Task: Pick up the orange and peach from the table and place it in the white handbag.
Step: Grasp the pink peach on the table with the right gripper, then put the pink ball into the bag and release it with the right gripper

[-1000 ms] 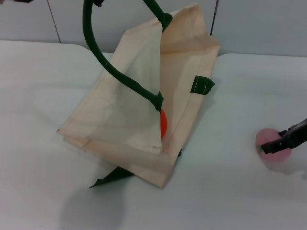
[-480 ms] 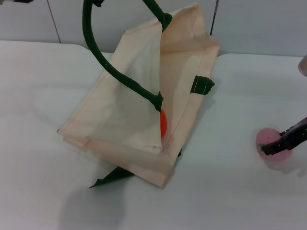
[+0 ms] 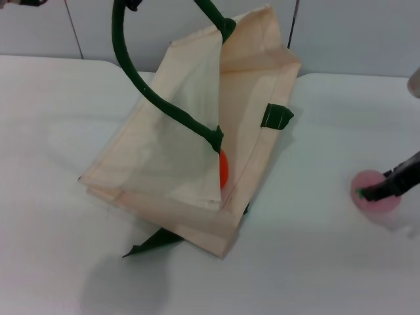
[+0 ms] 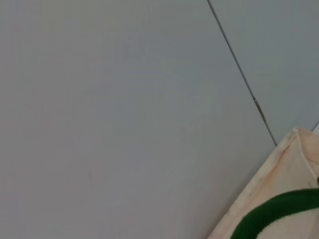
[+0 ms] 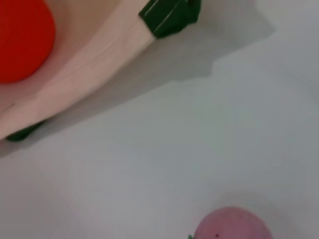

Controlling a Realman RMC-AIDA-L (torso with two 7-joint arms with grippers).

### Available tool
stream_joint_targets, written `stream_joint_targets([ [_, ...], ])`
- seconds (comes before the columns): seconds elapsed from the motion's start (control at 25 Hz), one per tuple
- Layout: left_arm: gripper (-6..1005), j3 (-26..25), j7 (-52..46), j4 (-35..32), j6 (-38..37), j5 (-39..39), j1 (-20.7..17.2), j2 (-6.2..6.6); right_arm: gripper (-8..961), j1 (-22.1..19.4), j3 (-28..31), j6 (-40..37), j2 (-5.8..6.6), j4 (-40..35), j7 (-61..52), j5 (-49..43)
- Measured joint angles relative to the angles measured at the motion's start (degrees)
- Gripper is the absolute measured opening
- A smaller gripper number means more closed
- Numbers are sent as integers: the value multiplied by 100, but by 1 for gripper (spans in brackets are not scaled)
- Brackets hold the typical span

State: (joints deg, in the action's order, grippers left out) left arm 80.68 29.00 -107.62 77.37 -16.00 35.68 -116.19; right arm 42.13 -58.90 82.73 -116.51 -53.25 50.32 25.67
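The white handbag (image 3: 190,144) is propped up on the table, mouth open, with one dark green handle (image 3: 141,79) pulled up out of the top of the head view. The orange (image 3: 224,168) lies inside the bag and also shows in the right wrist view (image 5: 22,40). The peach (image 3: 375,191) sits on the table at the right, apart from the bag, and shows in the right wrist view (image 5: 232,225). My right gripper (image 3: 379,192) reaches in from the right edge and lies across the peach. My left gripper is out of view; its wrist view shows the bag's edge (image 4: 264,184) and handle (image 4: 274,214).
The white table (image 3: 315,262) spreads around the bag. A grey wall (image 3: 354,33) runs behind the table's far edge. A second green handle (image 3: 154,243) pokes out from under the bag's near corner.
My right gripper has closed a little over the peach. The bag, its raised handle and the orange have not moved.
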Motion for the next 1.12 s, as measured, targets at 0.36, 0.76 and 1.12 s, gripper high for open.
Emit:
stream_joint_targets([
  [0.36,120,0,0,13,-18,0,-25,0,529,-53,-16,-34,-26,-346,-113,110],
  [0.76,119,0,0,95,-80,-13,-42,-7,456,-235,-428,-70,-31,-821,-122,1145],
  [1.12,119,53,-29,99,-149,-55,19,-9,403,-212,-1222,-664,-20,-1226,-151,2117],
])
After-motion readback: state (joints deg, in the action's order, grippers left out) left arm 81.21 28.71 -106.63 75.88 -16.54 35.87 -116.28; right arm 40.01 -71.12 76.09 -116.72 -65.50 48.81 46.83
